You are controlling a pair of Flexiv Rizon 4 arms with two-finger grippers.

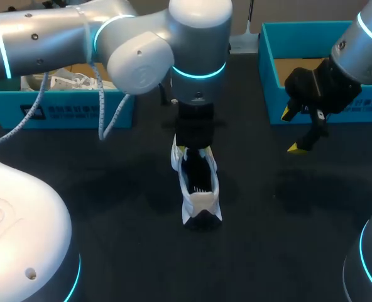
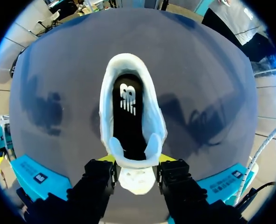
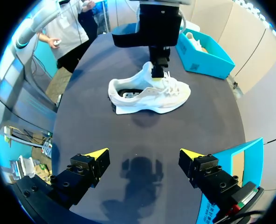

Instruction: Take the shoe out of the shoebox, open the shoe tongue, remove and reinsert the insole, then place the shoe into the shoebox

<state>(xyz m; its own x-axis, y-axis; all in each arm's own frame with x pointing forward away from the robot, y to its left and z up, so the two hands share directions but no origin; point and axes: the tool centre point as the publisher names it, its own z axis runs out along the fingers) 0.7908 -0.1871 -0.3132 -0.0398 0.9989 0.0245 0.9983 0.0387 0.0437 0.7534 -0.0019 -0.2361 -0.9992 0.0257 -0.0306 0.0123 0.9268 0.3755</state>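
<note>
- Sole down near the middle of the dark desk (image 1: 110,207), out of either box: white shoe (image 1: 198,192) (image 2: 155,122) (image 3: 149,96), heel towards the robot, toe hidden under the left arm in the head view.
- Inside the shoe's opening, lying flat: black insole (image 2: 127,128) with a white mark, also visible in the head view (image 1: 197,177).
- Straight down onto the shoe's throat from above: left gripper (image 1: 193,151) (image 2: 136,161) (image 3: 156,73), narrowed, with yellow tips just outside the collar on either side.
- Pinched between its fingers (image 2: 175,175) and raised towards the wrist: white tongue (image 2: 137,180), filling the gap from side to side.
- Held in the air over bare desk, well apart from the shoe and just in front of the right box: right gripper (image 1: 291,131) (image 3: 144,156), spread wide with nothing between the tips.
- At the desk's far left: teal left box (image 1: 66,108) (image 3: 208,58), with something white and laced inside (image 1: 66,80), too tangled to tell exactly.
- At the far right: teal right box (image 1: 271,63) (image 3: 236,163), with its brown inner floor showing.
</note>
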